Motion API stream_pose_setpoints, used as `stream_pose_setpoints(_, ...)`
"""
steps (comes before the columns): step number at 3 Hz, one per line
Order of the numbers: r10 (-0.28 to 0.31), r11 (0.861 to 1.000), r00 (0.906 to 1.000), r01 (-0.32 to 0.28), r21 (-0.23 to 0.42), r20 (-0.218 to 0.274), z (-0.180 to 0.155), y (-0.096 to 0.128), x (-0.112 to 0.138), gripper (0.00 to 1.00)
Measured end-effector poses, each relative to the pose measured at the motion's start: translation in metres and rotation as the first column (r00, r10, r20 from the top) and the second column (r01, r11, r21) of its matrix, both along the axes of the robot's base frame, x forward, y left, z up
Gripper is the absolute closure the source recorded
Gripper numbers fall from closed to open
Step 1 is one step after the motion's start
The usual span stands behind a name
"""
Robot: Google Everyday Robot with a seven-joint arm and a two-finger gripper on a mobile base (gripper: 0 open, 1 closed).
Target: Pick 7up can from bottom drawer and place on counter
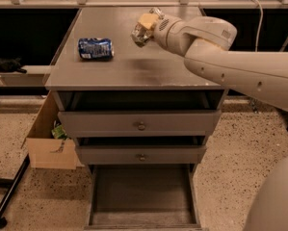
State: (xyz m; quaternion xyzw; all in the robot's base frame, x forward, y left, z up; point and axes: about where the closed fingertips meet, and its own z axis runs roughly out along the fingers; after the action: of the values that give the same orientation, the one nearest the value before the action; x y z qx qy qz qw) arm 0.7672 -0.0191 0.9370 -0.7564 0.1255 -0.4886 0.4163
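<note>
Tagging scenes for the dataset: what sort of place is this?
Probably a lab or workshop, not a home: speckled hard floor, grey drawer cabinet with counter, open cardboard box beside it. The hand holds the 7up can above the counter.
</note>
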Motion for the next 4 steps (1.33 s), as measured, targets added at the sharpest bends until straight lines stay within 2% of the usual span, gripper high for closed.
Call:
stream_pose_setpoints(1, -0.048, 0.988, 0.9978, 0.054, -0.142, 0.046, 0.009, -0.006, 0.007, 1.00)
stream_pose_setpoints(3, -0.058, 0.987, 0.9974, 0.064, -0.150, 0.043, 0.008, -0.009, 0.007, 1.00)
stream_pose_setpoints(4, -0.058, 0.983, 0.9982, 0.060, -0.171, 0.016, -0.009, 0.000, 0.010, 1.00)
